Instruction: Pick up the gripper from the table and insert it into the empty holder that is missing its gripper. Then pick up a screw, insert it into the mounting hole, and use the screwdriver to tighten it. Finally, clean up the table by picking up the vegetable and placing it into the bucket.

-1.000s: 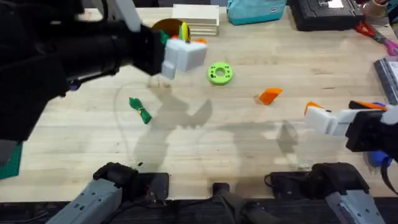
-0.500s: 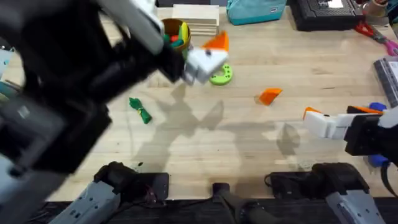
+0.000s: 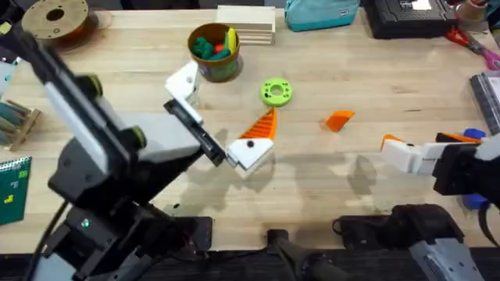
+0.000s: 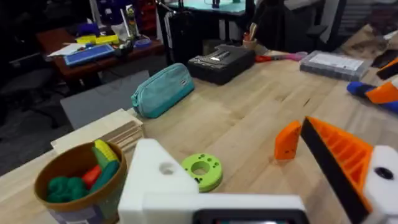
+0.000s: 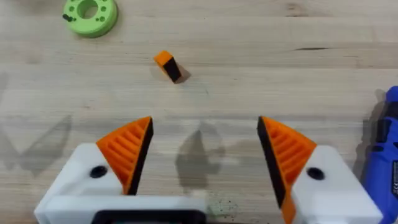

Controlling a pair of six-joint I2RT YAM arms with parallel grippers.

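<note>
Small orange plastic block lies loose to the right of the lime-green ring [image 3: 276,92], probably light, stiff and slick, so pinch its flat sides; left gripper [image 3: 226,101] and right gripper [image 5: 205,124] both gape empty.

1. A robotics lab or workshop: a pale wooden table [image 3: 375,86] carries a brown filament spool [image 3: 56,19].
2. At 12 o'clock sit a teal pouch [image 3: 320,13] and black device [image 3: 410,16].
3. Behind stand cluttered desks [image 4: 93,43].
</note>
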